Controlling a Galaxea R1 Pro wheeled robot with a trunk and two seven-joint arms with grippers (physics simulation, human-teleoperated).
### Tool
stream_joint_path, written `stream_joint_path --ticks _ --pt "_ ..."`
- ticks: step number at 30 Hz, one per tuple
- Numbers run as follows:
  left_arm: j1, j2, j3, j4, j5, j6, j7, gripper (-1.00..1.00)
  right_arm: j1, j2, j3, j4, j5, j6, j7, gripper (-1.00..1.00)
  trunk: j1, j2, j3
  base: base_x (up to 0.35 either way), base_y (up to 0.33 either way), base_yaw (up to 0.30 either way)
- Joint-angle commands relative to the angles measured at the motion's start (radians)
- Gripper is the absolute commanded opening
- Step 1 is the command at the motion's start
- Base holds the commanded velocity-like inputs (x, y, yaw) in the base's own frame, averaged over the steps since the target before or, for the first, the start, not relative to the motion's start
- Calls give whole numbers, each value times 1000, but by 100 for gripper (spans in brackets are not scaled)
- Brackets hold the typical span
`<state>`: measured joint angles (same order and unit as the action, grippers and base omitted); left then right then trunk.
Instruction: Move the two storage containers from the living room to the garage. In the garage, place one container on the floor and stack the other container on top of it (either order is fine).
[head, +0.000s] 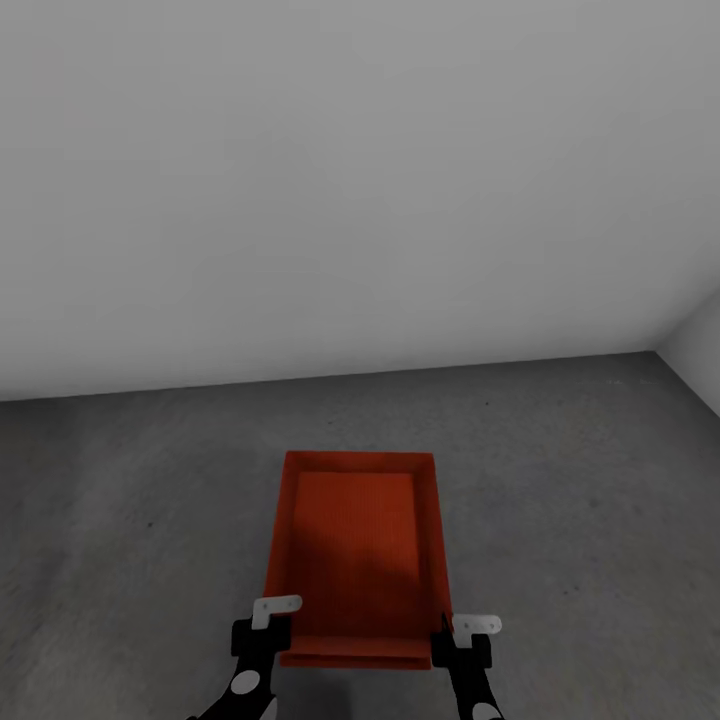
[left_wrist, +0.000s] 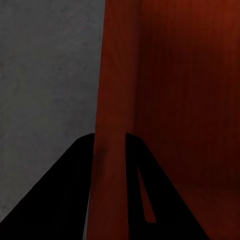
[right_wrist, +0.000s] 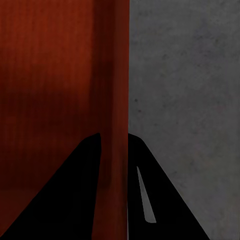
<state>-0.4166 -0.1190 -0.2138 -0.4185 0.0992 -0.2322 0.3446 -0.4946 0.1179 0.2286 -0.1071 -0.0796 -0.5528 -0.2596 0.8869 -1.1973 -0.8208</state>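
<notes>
One red-orange open-topped storage container (head: 355, 550) is held level in front of me over the dark grey concrete floor (head: 120, 520) of the garage. My left gripper (head: 268, 628) is shut on its left wall near the front corner; the left wrist view shows that wall (left_wrist: 112, 100) pinched between the two black fingers (left_wrist: 75, 190). On the opposite side my right gripper (head: 462, 640) is shut on the right wall, seen in the right wrist view as a thin red edge (right_wrist: 117, 100) between the fingers (right_wrist: 150, 200). The container is empty.
A plain white wall (head: 350, 180) rises a short way ahead, meeting the concrete along a straight line. A second white wall (head: 700, 350) forms a corner at the far right. Bare floor spreads to both sides of the container.
</notes>
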Motion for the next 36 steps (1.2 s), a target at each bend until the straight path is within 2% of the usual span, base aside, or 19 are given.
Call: stream_joint_path --ticks 1,17,36 --pt "0 -2 2 4 28 -5 11 -100 -1 0 -18 -52 -22 -12 0 -100 4 -8 -4 0 0 0" --pt "-1 -2 2 4 28 -5 11 -100 -1 0 -18 -52 -22 -12 0 -100 65 -120 -54 0 0 0" --pt "-1 -3 1 19 24 -6 13 -100 -1 0 -18 -52 -22 -12 0 -100 65 -120 -54 0 0 0"
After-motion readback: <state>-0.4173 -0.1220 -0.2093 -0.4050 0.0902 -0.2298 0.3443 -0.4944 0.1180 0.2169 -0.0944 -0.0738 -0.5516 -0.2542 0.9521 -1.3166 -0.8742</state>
